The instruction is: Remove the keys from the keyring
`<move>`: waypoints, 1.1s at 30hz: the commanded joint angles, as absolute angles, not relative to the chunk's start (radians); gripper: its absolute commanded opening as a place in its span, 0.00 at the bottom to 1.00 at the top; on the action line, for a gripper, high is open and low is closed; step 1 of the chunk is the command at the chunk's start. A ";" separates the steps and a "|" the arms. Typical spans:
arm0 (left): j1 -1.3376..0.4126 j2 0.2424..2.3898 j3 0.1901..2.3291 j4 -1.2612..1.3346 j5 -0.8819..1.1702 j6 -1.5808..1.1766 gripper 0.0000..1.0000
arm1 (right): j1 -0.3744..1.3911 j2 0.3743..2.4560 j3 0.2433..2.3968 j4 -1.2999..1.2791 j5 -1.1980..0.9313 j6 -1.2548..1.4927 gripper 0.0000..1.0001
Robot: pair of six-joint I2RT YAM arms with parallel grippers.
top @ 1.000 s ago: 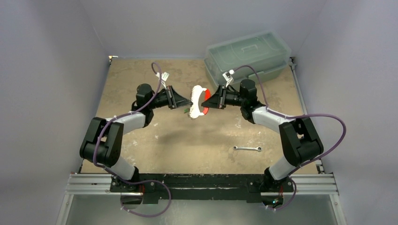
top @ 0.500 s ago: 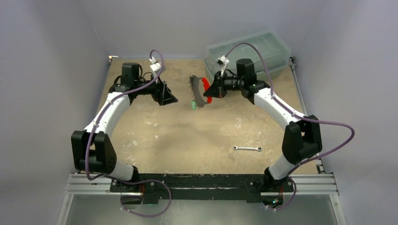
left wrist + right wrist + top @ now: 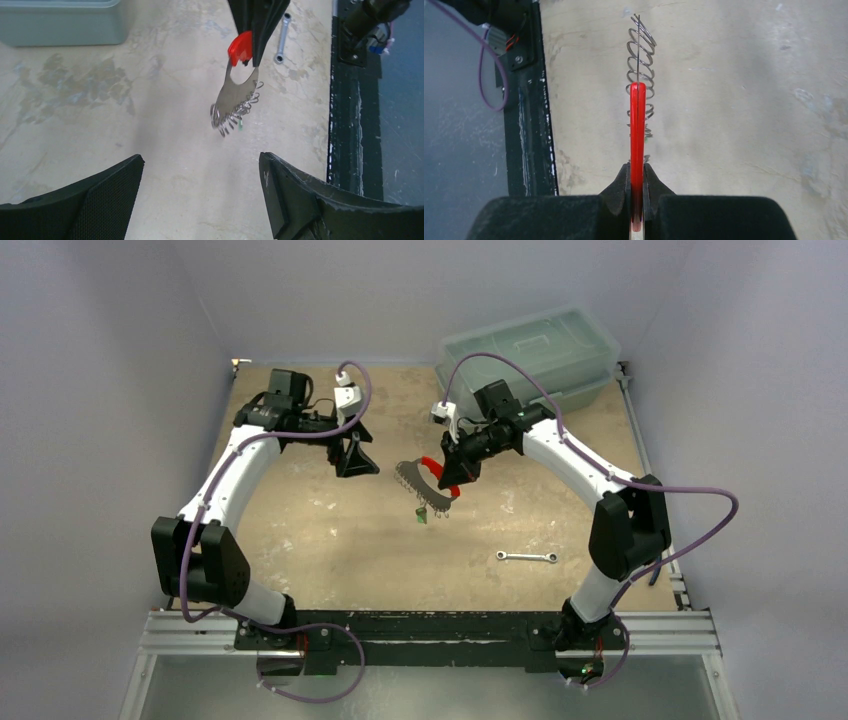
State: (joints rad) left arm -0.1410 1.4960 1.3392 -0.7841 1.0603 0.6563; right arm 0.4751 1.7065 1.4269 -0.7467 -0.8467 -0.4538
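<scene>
The keyring (image 3: 423, 483) is a grey, curved metal plate with a red handle (image 3: 432, 462). It hangs in the air over the middle of the table. My right gripper (image 3: 452, 472) is shut on that red handle, which the right wrist view shows edge-on between the pads (image 3: 637, 125). Small wire hooks line the plate's edge, with a small green piece hanging from them. In the left wrist view the keyring (image 3: 239, 90) and its hooks hang ahead of my left gripper (image 3: 201, 165). That gripper is open, holds nothing, and is well apart from the ring.
A slim silver wrench (image 3: 527, 557) lies on the table at the near right. A translucent lidded bin (image 3: 530, 355) stands at the back right corner. The black base rail (image 3: 345, 100) runs along the near edge.
My left gripper has opened, let go at the keyring and pulled back to the left. My right gripper has carried the keyring lower and nearer, turning it so the hooked edge faces near left.
</scene>
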 commanded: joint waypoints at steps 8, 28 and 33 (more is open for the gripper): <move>-0.321 1.515 1.297 -0.772 1.103 0.700 0.77 | 0.558 1.677 1.531 -0.865 -0.886 -0.594 0.00; -0.302 1.498 1.197 -0.590 1.226 0.407 0.00 | 0.520 1.671 1.552 -0.820 -1.015 -0.536 0.56; -0.220 1.493 1.198 -0.495 1.311 0.272 0.00 | 0.392 1.626 1.467 -0.597 -1.145 -0.345 0.73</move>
State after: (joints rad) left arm -0.2729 1.5146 1.1904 -0.6163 1.1831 0.4000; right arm 0.4908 1.6997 1.5219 -0.8108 -1.0080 -0.5121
